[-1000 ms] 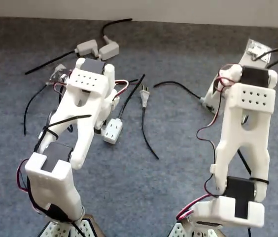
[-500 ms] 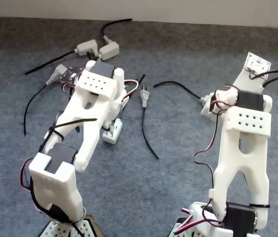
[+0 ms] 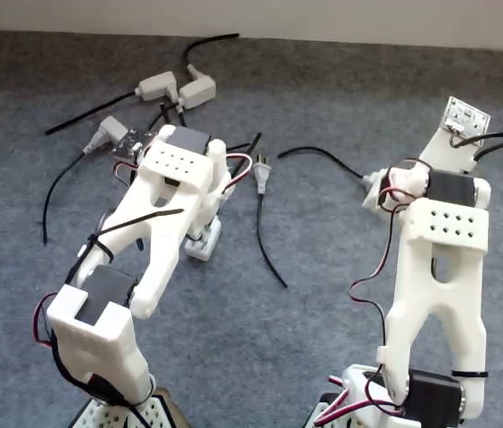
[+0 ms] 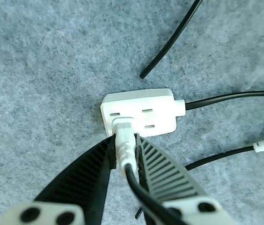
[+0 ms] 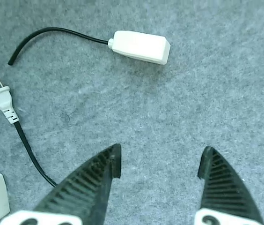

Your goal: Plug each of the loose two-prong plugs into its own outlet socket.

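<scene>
A white plug (image 4: 124, 136) is clamped in the left gripper (image 4: 125, 143), pointed into the outlet block (image 4: 143, 112) and touching it, its length along the jaws; the right gripper (image 5: 160, 161) is held wide open, empty.

Everything is pointing to a robotics test bench in a lab or workshop rather than a home. Two white printed arms (image 3: 158, 223) are standing side by side on perforated base plates (image 3: 109, 415), with bare red and black wires (image 3: 355, 287) looping along them in the open. A grey felt-like mat (image 3: 314, 321) is covering the work surface up to a pale wall (image 3: 367, 18) running along its far edge, and short cut-off cords (image 3: 265, 236), plugs (image 3: 261, 166) and outlet blocks (image 3: 158, 86) are lying scattered over it.
</scene>
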### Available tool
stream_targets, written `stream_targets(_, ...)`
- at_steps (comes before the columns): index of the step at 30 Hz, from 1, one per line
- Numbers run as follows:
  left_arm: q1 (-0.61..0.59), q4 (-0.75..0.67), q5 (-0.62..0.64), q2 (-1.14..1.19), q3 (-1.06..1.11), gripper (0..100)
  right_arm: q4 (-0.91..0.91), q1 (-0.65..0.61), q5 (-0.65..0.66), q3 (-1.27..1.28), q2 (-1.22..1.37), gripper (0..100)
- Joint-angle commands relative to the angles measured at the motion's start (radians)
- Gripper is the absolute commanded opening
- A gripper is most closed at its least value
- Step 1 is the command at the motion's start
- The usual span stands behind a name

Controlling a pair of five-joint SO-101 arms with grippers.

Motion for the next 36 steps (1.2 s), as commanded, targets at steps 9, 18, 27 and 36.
stream_targets(9, -0.036, 0.025, -0.003, -0.002, 0.001, 1, -0.015, 0.007, 0.006, -0.004, -0.041, 26.1)
stream_targets(18, -0.039, 0.044, -0.009, -0.004, -0.001, 1, -0.036, 0.007, 0.006, -0.001, -0.039, 26.1)
stream_targets(27, -0.067, 0.089, -0.072, -0.004, -0.053, 1, -0.117, 0.007, 0.006, 0.065, -0.039, 26.1)
stream_targets(36, -0.058, 0.012, -0.075, 0.021, -0.010, 1, -0.125, 0.007, 0.006, 0.073, -0.039, 26.1)
